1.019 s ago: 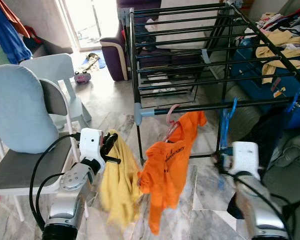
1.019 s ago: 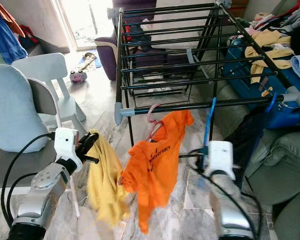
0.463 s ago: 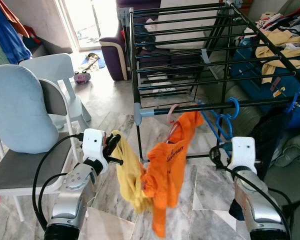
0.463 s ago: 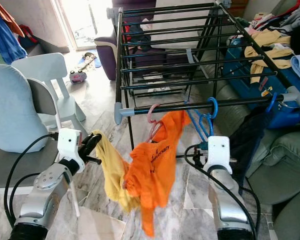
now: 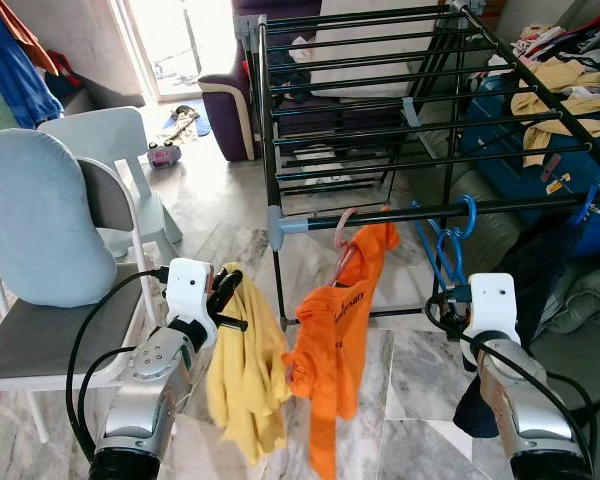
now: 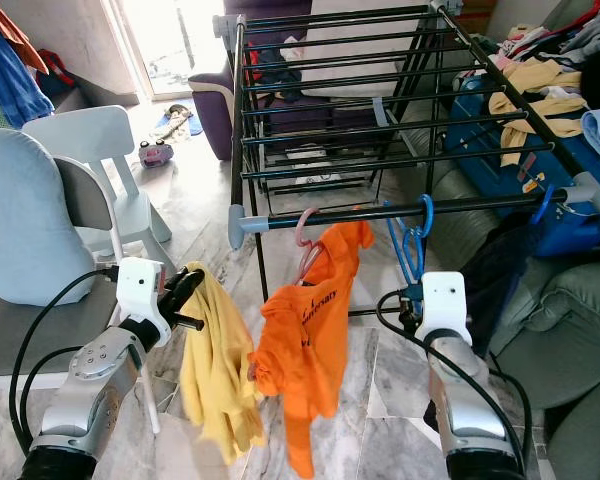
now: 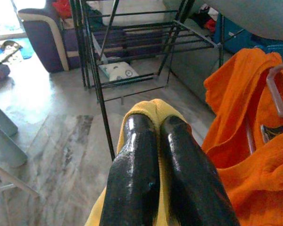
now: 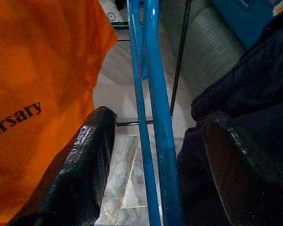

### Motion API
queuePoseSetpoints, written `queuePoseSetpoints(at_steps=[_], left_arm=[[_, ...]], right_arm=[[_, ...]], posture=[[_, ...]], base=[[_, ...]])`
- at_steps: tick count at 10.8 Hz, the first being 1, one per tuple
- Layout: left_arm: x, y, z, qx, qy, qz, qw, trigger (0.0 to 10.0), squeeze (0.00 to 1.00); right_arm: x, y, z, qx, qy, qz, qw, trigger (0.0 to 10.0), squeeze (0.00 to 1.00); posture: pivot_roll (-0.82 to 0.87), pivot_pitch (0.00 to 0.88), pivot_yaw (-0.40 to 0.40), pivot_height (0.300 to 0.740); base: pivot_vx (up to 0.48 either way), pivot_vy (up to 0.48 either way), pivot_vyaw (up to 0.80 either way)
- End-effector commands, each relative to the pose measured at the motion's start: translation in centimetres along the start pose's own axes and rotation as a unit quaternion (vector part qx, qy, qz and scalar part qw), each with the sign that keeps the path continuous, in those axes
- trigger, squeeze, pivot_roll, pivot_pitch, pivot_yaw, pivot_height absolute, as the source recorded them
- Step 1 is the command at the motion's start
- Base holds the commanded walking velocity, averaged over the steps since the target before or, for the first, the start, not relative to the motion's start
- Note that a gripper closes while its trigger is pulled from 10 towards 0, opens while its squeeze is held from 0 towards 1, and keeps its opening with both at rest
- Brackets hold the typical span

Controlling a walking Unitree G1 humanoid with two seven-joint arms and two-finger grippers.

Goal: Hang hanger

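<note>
A blue hanger (image 5: 446, 245) hangs by its hook from the front rail (image 5: 380, 217) of the black drying rack. My right gripper (image 5: 446, 306) is just below it, open. In the right wrist view the hanger's blue bars (image 8: 153, 117) run between the spread fingers (image 8: 73, 179) without touching them. An orange shirt (image 5: 335, 335) on a pink hanger (image 5: 344, 235) hangs from the same rail to the left. My left gripper (image 5: 223, 292) is shut on a yellow cloth (image 5: 242, 385), which droops beside the orange shirt; the yellow cloth (image 7: 153, 106) shows past the closed fingers.
A light blue padded chair (image 5: 40, 220) and a small white chair (image 5: 120, 150) stand at my left. A dark garment (image 5: 540, 270) hangs right of the blue hanger. Blue boxes with piled clothes (image 5: 550, 100) and a grey sofa (image 5: 595, 295) crowd the right side.
The blue hanger was already up at the rail and now hangs on it. The right gripper has stayed just below it. The yellow cloth swung toward the orange shirt and back.
</note>
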State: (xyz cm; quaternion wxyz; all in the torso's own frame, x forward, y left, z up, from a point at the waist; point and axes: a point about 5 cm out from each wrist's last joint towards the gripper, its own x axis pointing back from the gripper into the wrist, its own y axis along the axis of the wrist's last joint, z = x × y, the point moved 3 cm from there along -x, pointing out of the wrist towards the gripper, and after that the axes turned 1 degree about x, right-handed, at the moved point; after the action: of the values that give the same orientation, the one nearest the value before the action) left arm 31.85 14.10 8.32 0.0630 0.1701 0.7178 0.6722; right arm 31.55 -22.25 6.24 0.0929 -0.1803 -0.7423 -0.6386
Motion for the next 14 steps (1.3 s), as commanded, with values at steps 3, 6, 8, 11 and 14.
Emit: queuePoseSetpoints(at_steps=[3, 6, 8, 11, 14], left_arm=[[0.05, 0.36, 0.14, -0.009, -0.001, -0.002, 1.0, 10.0, 0.0], [0.0, 0.26, -0.02, -0.01, -0.003, 0.0, 1.0, 10.0, 0.0], [-0.02, 0.16, -0.18, -0.011, -0.006, 0.002, 1.0, 10.0, 0.0], [-0.07, 0.09, -0.42, -0.011, -0.009, 0.004, 1.0, 10.0, 0.0], [-0.12, 0.01, -0.46, -0.013, -0.011, 0.007, 1.0, 10.0, 0.0]], right_arm=[[-0.39, 0.48, 0.51, -0.008, 0.008, -0.009, 1.0, 0.0, 0.0], [-0.7, 0.87, 0.65, -0.01, 0.008, -0.015, 1.0, 0.0, 0.0], [-0.94, 1.09, 0.9, -0.012, 0.007, -0.019, 1.0, 0.0, 0.0], [-0.99, 1.08, 1.03, -0.012, 0.008, -0.02, 1.0, 0.0, 0.0], [-0.98, 0.91, 0.77, -0.01, 0.005, -0.021, 1.0, 0.0, 0.0]], posture=[[-0.19, 0.0, 0.08, 0.74], [-0.19, 0.0, 0.079, 0.74], [-0.19, 0.0, 0.081, 0.74], [-0.19, 0.0, 0.082, 0.74], [-0.2, 0.0, 0.087, 0.74]], base=[[0.0, 0.0, 0.0], [0.0, 0.0, 0.0], [0.0, 0.0, 0.0], [0.0, 0.0, 0.0], [0.0, 0.0, 0.0]])
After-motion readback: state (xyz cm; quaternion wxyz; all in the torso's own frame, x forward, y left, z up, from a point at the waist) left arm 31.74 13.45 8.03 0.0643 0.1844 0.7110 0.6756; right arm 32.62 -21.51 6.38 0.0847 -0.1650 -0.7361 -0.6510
